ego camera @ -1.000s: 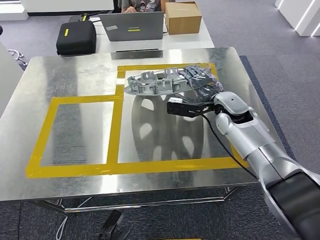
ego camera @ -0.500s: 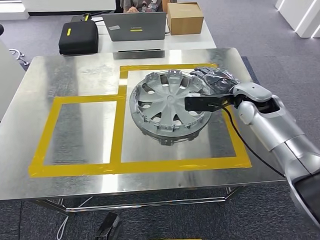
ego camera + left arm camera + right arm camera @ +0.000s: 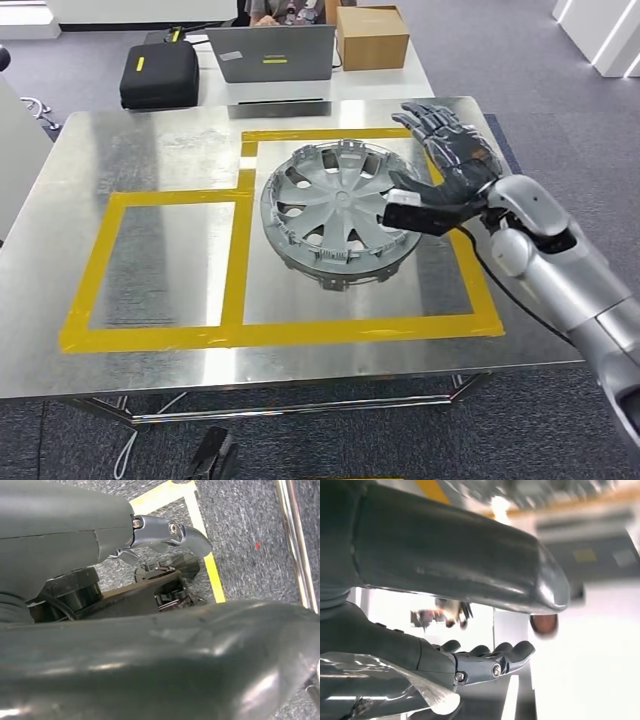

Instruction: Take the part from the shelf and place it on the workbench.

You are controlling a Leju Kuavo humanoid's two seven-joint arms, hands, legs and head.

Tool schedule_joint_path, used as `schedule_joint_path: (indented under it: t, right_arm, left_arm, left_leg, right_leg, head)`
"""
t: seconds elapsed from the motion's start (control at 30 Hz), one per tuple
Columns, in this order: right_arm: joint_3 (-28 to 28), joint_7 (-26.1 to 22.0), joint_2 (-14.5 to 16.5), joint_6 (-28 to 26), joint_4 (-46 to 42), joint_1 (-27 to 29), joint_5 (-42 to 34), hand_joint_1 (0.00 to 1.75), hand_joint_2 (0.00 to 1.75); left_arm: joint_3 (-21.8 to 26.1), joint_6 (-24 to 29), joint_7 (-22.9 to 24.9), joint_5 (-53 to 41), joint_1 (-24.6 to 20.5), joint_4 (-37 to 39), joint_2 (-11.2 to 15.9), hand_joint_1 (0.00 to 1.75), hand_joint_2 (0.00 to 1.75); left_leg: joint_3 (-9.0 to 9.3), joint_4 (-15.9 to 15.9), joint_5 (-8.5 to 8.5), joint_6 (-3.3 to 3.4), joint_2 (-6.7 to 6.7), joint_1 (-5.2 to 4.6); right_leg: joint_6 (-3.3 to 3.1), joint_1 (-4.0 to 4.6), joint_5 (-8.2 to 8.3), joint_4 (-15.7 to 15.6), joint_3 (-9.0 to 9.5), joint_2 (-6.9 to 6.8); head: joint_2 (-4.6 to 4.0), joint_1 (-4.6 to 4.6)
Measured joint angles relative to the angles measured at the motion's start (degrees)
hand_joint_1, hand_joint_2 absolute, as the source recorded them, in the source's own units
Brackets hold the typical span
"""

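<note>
Robot hand (image 3: 453,160) spread beside hubcap (image 3: 341,212)

Office-like lab, steel workbench (image 3: 151,380), laptop (image 3: 272,52), grey carpet (image 3: 528,60)

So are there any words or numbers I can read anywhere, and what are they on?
None can be read.
Laptop: a yellow strip and a pale sticker on its lid, too small to read.
Black case: a yellow tag, no letters legible.
Cardboard box: no print that can be made out.
Hubcap: no legible marking.
Yellow tape on the workbench: plain, no writing.
</note>
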Motion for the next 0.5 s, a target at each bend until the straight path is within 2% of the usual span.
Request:
schedule_joint_path:
  t: [0.1,0.23,0.33,0.5]
  right_arm:
    - [-6.86,-4.47,3.21,-10.66,-10.14,13.24,1.53,0.0,0.0]
    - [-11.19,-7.96,7.47,-15.28,-21.17,26.71,1.37,0.0,0.0]
    - [-13.13,-8.23,9.0,-15.58,-25.9,31.81,1.04,0.0,0.0]
    - [-15.29,-8.23,9.98,-15.33,-29.6,34.86,0.81,0.0,0.0]
  left_arm:
    - [-0.02,0.65,-0.29,1.18,0.19,0.0,-0.24,0.0,0.0]
    - [-0.02,0.93,-0.53,2.21,0.5,0.0,-0.44,0.0,0.0]
    - [-0.02,0.95,-0.66,2.27,0.79,0.0,-0.44,0.0,0.0]
    - [-0.02,0.94,-0.71,2.47,0.84,0.0,-0.44,0.0,0.0]
  left_leg:
    - [0.0,-0.02,-0.12,0.02,-0.1,0.01]
    - [-0.02,-0.05,-0.2,0.01,-0.28,0.02]
    - [-0.02,-0.07,-0.24,-0.06,-0.28,0.02]
    - [-0.02,-0.06,-0.24,-0.06,-0.26,-0.03]
  right_leg:
    - [0.02,0.02,-0.14,-0.01,0.03,-0.07]
    - [-0.07,0.02,-0.35,-0.01,0.02,-0.24]
    - [-0.1,0.02,-0.38,-0.01,0.0,-0.16]
    - [-0.06,-0.03,-0.34,-0.02,-0.01,-0.12]
  head:
    - [0.0,-0.02]
    - [0.0,-0.03]
    - [0.0,-0.03]
    - [0.0,-0.01]
